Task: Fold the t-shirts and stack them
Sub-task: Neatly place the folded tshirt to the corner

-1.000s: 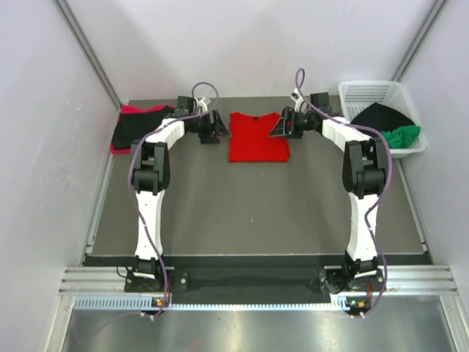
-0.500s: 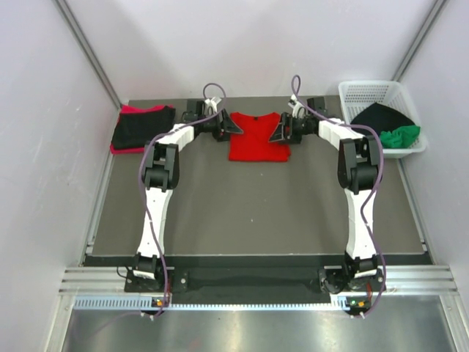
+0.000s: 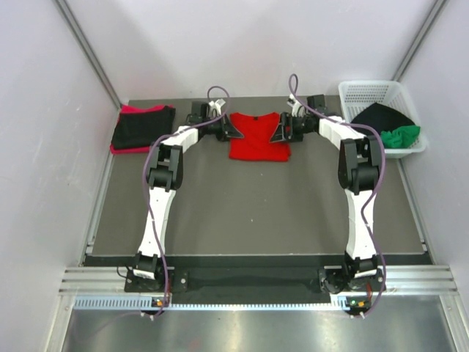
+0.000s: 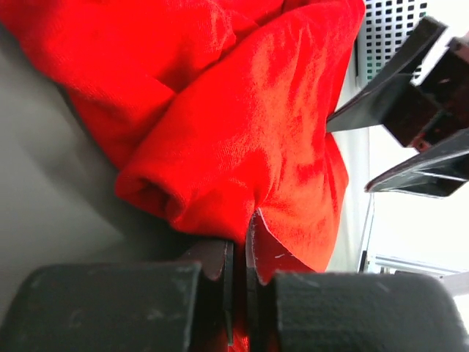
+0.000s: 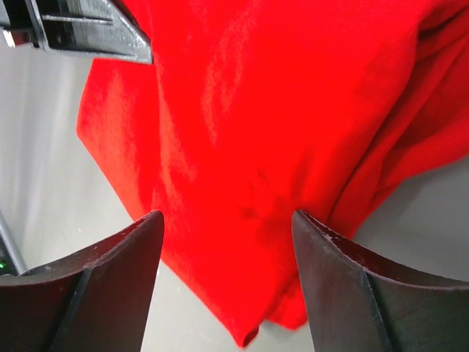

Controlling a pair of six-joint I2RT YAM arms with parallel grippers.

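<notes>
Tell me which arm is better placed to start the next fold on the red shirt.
Left, probably. The left gripper looks pinched shut on an edge of the red shirt; the right gripper is open over the cloth, gripping nothing.

Flat t-shirt point(image 3: 258, 139) far-centre on table point(image 3: 256, 213), between left gripper point(image 3: 235, 132) and right gripper point(image 3: 279, 134); folded shirts point(image 3: 143, 129) far left; basket point(image 3: 366, 89) holding loose shirts point(image 3: 382, 117) far right.

One red shirt point(image 3: 258, 137), two black shirts point(image 3: 143, 129) point(image 3: 379, 115), one green point(image 3: 404, 136), one pinkish point(image 3: 133, 110), one basket point(image 3: 366, 91).
</notes>
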